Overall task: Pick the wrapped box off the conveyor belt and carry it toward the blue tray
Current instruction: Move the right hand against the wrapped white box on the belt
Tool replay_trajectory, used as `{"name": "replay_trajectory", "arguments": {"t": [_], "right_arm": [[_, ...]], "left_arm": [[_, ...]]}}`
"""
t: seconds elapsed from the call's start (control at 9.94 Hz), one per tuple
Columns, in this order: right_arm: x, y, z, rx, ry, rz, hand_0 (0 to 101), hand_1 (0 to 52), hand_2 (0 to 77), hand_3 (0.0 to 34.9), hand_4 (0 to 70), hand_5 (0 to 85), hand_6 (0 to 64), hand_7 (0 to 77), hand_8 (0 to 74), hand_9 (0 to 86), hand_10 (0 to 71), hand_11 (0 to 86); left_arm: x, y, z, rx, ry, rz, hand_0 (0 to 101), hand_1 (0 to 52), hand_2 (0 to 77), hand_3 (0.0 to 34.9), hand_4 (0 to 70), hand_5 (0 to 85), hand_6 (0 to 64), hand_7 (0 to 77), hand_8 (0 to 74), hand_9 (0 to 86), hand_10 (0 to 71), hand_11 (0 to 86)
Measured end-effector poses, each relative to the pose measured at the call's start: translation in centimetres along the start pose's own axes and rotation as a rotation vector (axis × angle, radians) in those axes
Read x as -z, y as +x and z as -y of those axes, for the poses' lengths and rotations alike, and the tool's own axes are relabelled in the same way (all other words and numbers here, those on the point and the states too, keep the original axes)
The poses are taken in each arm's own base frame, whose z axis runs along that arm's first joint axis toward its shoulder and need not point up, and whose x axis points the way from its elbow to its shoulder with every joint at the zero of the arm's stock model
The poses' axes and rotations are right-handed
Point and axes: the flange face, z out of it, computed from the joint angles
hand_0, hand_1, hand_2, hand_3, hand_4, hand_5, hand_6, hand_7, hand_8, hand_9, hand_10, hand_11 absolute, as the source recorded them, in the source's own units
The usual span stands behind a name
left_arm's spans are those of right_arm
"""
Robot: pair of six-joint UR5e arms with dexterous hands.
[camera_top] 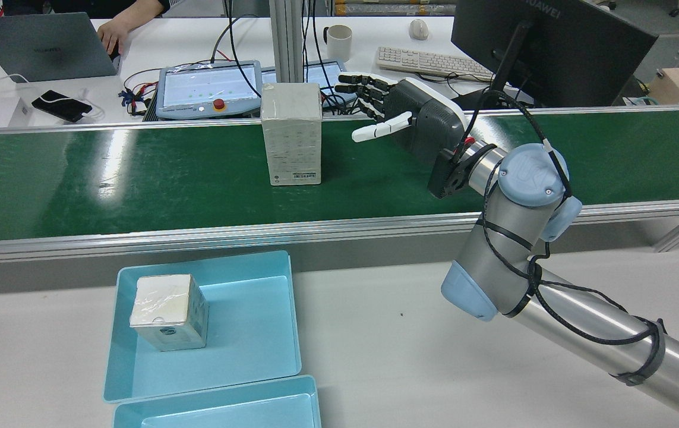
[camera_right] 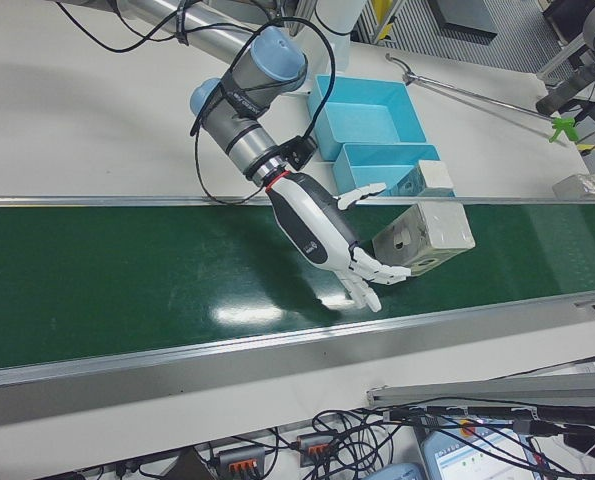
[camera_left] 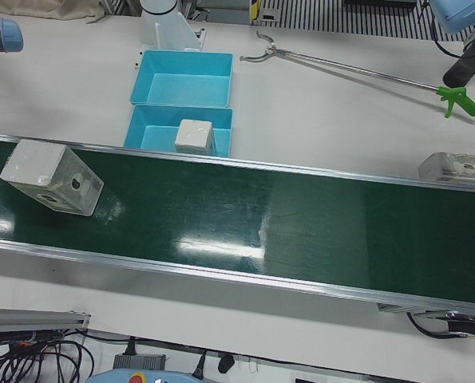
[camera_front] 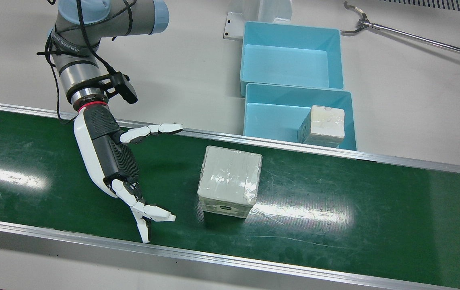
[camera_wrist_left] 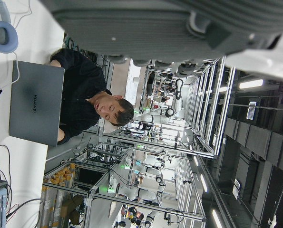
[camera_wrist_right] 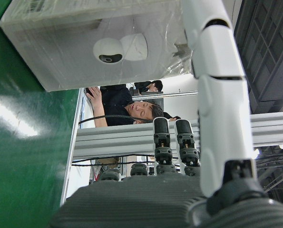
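Note:
The wrapped box (camera_front: 230, 177) stands on the green conveyor belt (camera_front: 334, 193); it also shows in the rear view (camera_top: 291, 131), left-front view (camera_left: 49, 175) and right-front view (camera_right: 424, 235). My right hand (camera_front: 121, 161) is open just beside it, fingers spread toward the box without touching it; it shows in the rear view (camera_top: 410, 119) and right-front view (camera_right: 332, 235). The right hand view shows the box (camera_wrist_right: 98, 42) close ahead of the fingers (camera_wrist_right: 217, 95). Two blue trays (camera_front: 254, 117) sit beyond the belt. Only the palm of my left hand (camera_wrist_left: 179, 23) shows.
Another wrapped box (camera_front: 321, 125) lies in the nearer blue tray (camera_top: 291, 321). The farther tray (camera_front: 292, 64) holds nothing. A long grabber tool (camera_front: 415, 38) lies on the white table. A further wrapped package (camera_left: 459, 166) sits at the belt's far end. Desks with people lie beyond the belt.

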Motion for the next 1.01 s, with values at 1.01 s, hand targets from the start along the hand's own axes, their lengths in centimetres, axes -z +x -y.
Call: {"name": "replay_trajectory", "arguments": {"t": [1.01], "right_arm": [[-0.1, 1.5, 0.7, -0.008, 0.014, -0.021, 52, 19.6, 13.6, 6.3, 13.1, 17.5, 4.4, 19.1, 0.5, 2.7, 0.0, 1.6]], "left_arm": [[0.0, 0.0, 0.0, 0.000, 0.000, 0.000, 0, 0.0, 1.1, 0.0, 0.0, 1.1, 0.0, 0.5, 0.5, 0.5, 0.5, 0.0]]}}
